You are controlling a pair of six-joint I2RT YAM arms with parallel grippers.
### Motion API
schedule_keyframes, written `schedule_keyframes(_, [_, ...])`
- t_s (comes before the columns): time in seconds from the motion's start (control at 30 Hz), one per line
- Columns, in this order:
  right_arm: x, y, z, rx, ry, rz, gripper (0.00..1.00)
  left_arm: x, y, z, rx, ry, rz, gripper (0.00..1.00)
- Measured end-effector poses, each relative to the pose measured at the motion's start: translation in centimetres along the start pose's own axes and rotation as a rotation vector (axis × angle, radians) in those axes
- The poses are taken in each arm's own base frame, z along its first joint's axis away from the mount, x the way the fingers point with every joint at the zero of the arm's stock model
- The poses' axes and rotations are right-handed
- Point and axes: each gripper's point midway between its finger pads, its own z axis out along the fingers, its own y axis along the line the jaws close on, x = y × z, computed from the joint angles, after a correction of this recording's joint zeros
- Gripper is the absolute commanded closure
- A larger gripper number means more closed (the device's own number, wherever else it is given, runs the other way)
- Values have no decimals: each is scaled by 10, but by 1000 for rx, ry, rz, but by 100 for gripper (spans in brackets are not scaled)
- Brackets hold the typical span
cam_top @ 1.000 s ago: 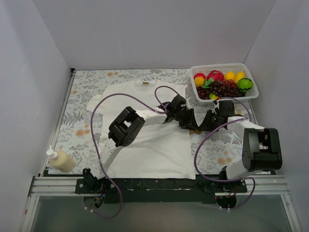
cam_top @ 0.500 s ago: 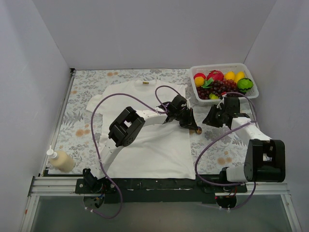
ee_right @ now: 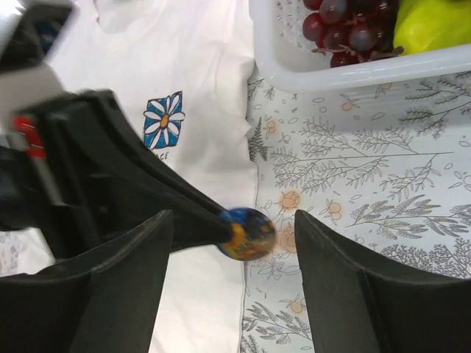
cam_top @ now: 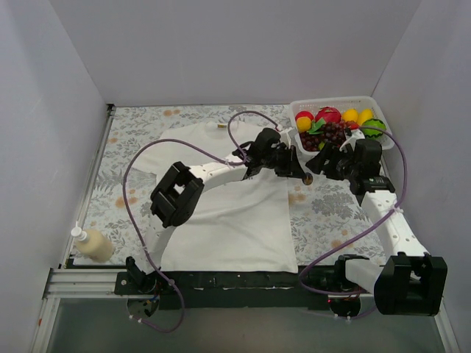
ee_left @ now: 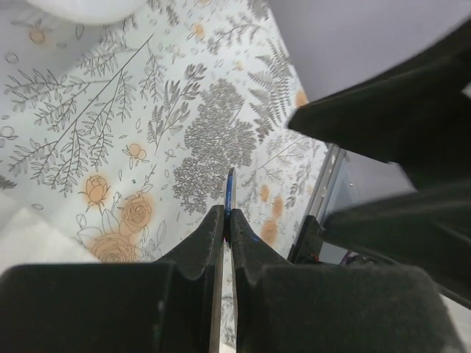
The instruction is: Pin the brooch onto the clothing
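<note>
The brooch [ee_right: 247,233] is a small round badge, blue with orange-yellow, pinched at its edge by the thin fingertips of my left gripper [ee_left: 225,213], which is shut on it. In the left wrist view the brooch [ee_left: 230,190] shows only as a thin blue edge. My right gripper [ee_right: 234,220] is open, its fingers [ee_right: 140,257] standing wide on either side of the brooch without touching it. The clothing, a white T-shirt [cam_top: 235,220], lies flat on the floral table cover. On the T-shirt [ee_right: 199,73] is a blue square with a white daisy [ee_right: 163,120]. Both grippers, left [cam_top: 304,177] and right [cam_top: 324,166], meet just past the shirt's right edge.
A white basket [cam_top: 335,101] of toy fruit stands at the back right, its wall [ee_right: 309,73] close to my right gripper. A small bottle [cam_top: 92,245] stands at the front left. The purple cables loop over the shirt.
My left gripper has shut on the brooch and risen. My right gripper has opened wide and its arm has stretched out toward the basket.
</note>
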Motion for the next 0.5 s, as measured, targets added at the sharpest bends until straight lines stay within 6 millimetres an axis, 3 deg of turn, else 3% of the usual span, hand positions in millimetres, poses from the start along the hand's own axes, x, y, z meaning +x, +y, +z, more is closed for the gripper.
schedule_keyframes(0.1, [2,7,0,-42,8,-1,21,-25,-14,-38,35,-75,30,100])
schedule_keyframes(0.17, [0,13,0,-76,3,-7,20,-40,-9,-71,39,-127,22,100])
schedule_keyframes(0.23, [-2,21,-1,-118,-1,-9,18,-56,10,-111,25,-199,-2,100])
schedule_keyframes(0.37, [1,40,5,-200,6,-27,16,-71,56,-176,-66,-302,-71,100])
schedule_keyframes(0.43, [8,54,13,-243,30,-50,16,-70,69,-205,-115,-340,-84,100])
schedule_keyframes(0.5, [23,74,22,-304,77,-81,16,-65,69,-229,-156,-367,-78,100])
